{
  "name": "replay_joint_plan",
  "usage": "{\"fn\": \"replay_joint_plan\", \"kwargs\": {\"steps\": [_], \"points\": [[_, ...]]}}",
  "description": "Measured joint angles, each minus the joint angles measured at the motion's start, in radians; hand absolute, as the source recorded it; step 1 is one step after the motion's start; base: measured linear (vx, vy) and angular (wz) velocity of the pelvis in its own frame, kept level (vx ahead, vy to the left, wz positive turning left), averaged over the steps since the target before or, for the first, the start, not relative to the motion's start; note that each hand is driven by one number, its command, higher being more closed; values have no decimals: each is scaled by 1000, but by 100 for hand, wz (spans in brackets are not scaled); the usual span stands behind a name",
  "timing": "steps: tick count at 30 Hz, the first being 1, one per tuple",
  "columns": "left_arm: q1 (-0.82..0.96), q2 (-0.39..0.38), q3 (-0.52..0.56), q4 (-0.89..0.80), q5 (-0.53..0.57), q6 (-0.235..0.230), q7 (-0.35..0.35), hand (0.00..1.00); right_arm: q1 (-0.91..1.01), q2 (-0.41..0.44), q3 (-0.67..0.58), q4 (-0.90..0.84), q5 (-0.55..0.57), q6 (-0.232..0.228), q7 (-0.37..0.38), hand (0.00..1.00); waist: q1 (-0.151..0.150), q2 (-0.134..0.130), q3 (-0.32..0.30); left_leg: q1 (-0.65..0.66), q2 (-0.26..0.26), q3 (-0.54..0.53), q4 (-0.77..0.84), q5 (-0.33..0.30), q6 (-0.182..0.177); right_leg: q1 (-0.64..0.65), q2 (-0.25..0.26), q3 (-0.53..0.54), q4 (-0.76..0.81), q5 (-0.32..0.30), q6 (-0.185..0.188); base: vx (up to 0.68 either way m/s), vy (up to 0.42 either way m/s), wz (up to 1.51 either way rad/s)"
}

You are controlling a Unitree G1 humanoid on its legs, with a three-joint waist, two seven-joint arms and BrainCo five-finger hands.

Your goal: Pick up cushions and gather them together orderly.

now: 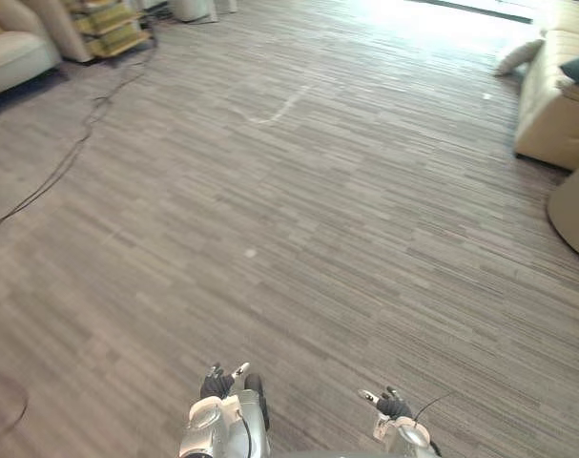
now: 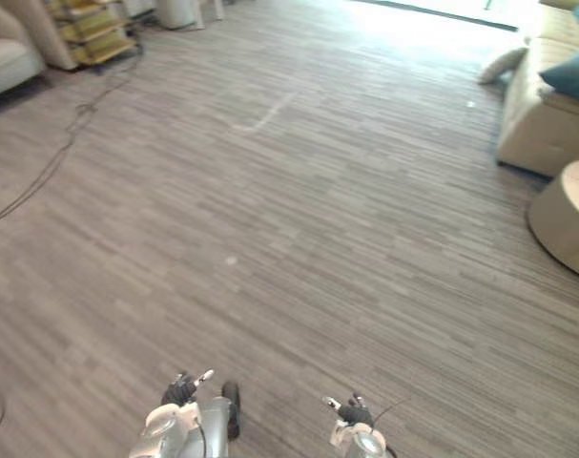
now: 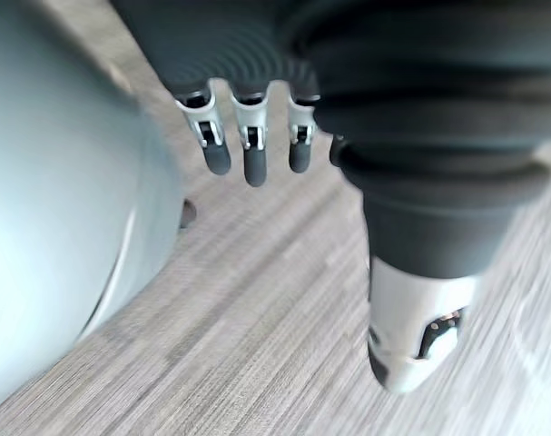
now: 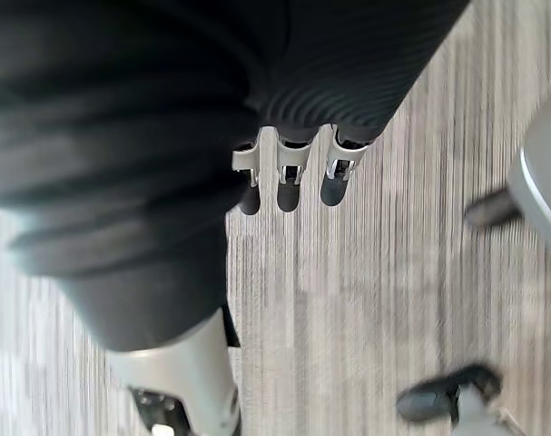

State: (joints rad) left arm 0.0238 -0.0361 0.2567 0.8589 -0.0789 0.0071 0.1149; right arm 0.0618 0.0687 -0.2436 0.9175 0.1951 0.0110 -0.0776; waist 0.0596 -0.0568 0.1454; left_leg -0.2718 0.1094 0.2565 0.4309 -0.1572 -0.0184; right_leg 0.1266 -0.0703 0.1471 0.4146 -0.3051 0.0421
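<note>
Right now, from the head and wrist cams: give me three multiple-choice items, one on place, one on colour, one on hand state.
1. Where is the teal cushion?
A) on the sofa
B) on a chair
C) on a shelf

2. What colour is the floor cushion by the sofa's far end?
A) red
B) off-white
C) black

3. State of the left hand and right hand?
A) both open, empty
B) one shut on a cushion
C) both carrying one cushion

Key:
1 A: it lies on the beige sofa at far right.
2 B: it is pale against the grey boards.
3 A: each wrist view shows relaxed fingers holding nothing.
</note>
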Motion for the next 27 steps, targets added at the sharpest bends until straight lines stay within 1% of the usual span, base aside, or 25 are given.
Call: {"fn": "replay_joint_plan", "kwargs": {"steps": [1, 2, 4, 5, 6, 7, 9, 10, 11, 12, 13, 14, 15, 16, 17, 18, 19, 20, 21, 22, 23, 24, 25, 26, 27], "points": [[-15, 10, 0, 18, 0, 2, 1, 0, -3, -3, 0, -3, -1, -2, 0, 0, 0, -13, 12, 67, -18, 36, -3, -42, 21, -103, -18, -6, 258, 63, 76, 589, 358, -82], [-20, 16, -1, 35, 0, 8, 4, 0, -6, -7, -1, -10, -2, -4, 2, 0, -4, -15, 21, 149, -33, 60, -30, -74, 26, -198, -29, -15, 492, 137, 104, 566, 329, -74], [-23, 11, -10, 67, 0, 14, 11, 0, -6, -12, -1, -44, -1, -9, 6, 0, -24, 4, 36, 269, -39, 64, -78, -93, 39, -261, -31, -80, 642, 121, 83, 499, 246, -37], [-27, 5, -36, 78, 0, 21, 14, 0, 0, -12, -1, -67, -2, -15, 10, 0, -30, 26, 34, 376, -36, 75, -153, -95, 41, -340, -34, -191, 648, 85, 57, 541, 241, -27], [-31, 4, -43, 79, -1, 21, 14, 0, -3, -11, -1, -71, -2, -18, 11, 0, -29, 28, 35, 416, -35, 91, -195, -96, 42, -376, -40, -248, 610, 71, 40, 527, 210, -19], [-35, 5, -53, 91, -2, 21, 13, 0, -12, -10, -6, -70, -2, -20, 16, 0, -34, 27, 37, 484, -39, 97, -263, -95, 42, -424, -55, -349, 491, 57, 12, 463, 147, -1], [-45, 2, -59, 104, -1, 22, 11, 0, -21, -10, -30, -67, -2, -20, 18, 0, -47, 18, 41, 549, -54, 94, -321, -95, 42, -478, -51, -413, 296, 76, 3, 493, 50, 17], [-42, 0, -60, 111, -1, 23, 8, 0, -24, -10, -39, -67, -1, -20, 17, 0, -60, 10, 48, 589, -68, 88, -335, -95, 42, -491, -50, -419, 164, 127, -14, 500, -17, 26], [-39, -1, -60, 112, -1, 24, 8, 0, -24, -10, -41, -67, -1, -20, 17, 0, -62, 9, 49, 603, -73, 87, -341, -97, 41, -494, -49, -417, 125, 147, -21, 538, -65, 39], [-27, -6, -60, 112, 1, 24, 4, 0, -21, -13, -50, -67, -1, -19, 17, 0, -65, 5, 49, 651, -93, 73, -359, -107, 38, -491, -46, -415, 12, 213, -33, 602, -111, 44], [-18, -7, -60, 105, 9, 22, -2, 0, -13, -13, -51, -68, -2, -18, 18, 0, -73, -3, 50, 695, -110, 35, -361, -130, 22, -481, -48, -394, -8, 300, -95, 741, -147, 38], [-20, -21, -59, 106, 12, 21, -7, 0, -21, -34, -50, -71, -5, -19, 20, 0, -72, 29, 54, 729, -93, 15, -361, -134, 15, -486, -32, -399, 70, 261, -111, 509, -110, 13], [-14, -25, -59, 106, 15, 21, -11, 0, -22, -42, -49, -70, -10, -19, 21, 0, -72, 45, 46, 727, -83, 9, -344, -130, 10, -491, -30, -406, 93, 231, -119, 575, -172, -19], [-3, -30, -60, 105, 19, 22, -15, 0, -22, -52, -51, -76, -26, -20, 21, 0, -76, 76, 38, 700, -53, -17, -246, -130, 9, -490, -10, -405, 134, 175, -132, 445, -169, -30], [-3, -30, -53, 103, 19, 23, -20, 0, -24, -54, -63, -76, -31, -18, 21, 0, -77, 91, 36, 608, -19, -49, -29, -109, -27, -470, 17, -398, 135, 129, -123, 676, -271, -29], [-4, -30, -46, 98, 20, 23, -21, 0, -24, -54, -65, -76, -32, -18, 20, 0, -78, 95, 38, 563, -3, -68, 79, -79, -72, -455, 30, -391, 125, 118, -123, 571, -192, -42], [0, -24, -36, 84, 19, 24, -23, 0, -30, -62, -62, -75, -31, -17, 18, 0, -72, 119, 51, 389, 57, -138, 442, 61, -203, -369, 86, -369, 59, 102, -135, 693, -164, -56], [-3, -25, -19, 72, 18, 24, -25, 0, -39, -62, -60, -65, -30, -10, 17, 0, -66, 125, 66, 316, 89, -121, 591, 41, -181, -303, 114, -357, 21, 97, -157, 689, -75, -71], [-4, -23, -5, 52, 17, 23, -24, 0, -45, -60, -44, -50, -27, -6, 16, 0, -60, 115, 79, 260, 105, -103, 672, 12, -147, -233, 126, -340, -11, 79, -174, 574, -31, -57], [-3, -16, -3, 34, 17, 21, -24, 0, -49, -58, -22, -37, -27, -5, 16, 0, -58, 96, 85, 200, 108, -88, 690, -13, -114, -169, 128, -325, -49, 68, -175, 540, -20, -47], [0, -13, -5, 14, 12, 20, -24, 0, -45, -52, -4, -31, -26, -2, 15, 0, -50, 74, 84, 129, 113, -45, 651, -44, -91, -99, 127, -300, -106, 60, -171, 396, -11, -41], [4, -11, -4, 3, 7, 17, -24, 0, -40, -48, 3, -29, -25, -1, 15, 0, -45, 67, 80, 94, 117, -17, 611, -55, -74, -69, 125, -285, -133, 57, -167, 617, 21, -64], [11, -16, 0, -25, 4, 11, -23, 0, -41, -37, 6, -27, -20, 4, 15, 0, -34, 60, 76, 43, 122, 40, 463, -75, -53, -14, 120, -249, -174, 60, -137, 531, 52, -84], [13, -21, 4, -28, -1, 0, -20, 0, -40, -30, 6, -27, -20, 4, 14, 0, -25, 66, 73, 15, 111, 67, 281, -78, -51, 27, 114, -214, -198, 46, -114, 569, 93, -85], [12, -24, 10, -30, -1, -1, -19, 0, -40, -27, 7, -26, -20, 6, 14, 0, -22, 69, 72, 3, 104, 59, 203, -74, -50, 47, 108, -198, -210, 38, -104, 625, 212, -87]]}}
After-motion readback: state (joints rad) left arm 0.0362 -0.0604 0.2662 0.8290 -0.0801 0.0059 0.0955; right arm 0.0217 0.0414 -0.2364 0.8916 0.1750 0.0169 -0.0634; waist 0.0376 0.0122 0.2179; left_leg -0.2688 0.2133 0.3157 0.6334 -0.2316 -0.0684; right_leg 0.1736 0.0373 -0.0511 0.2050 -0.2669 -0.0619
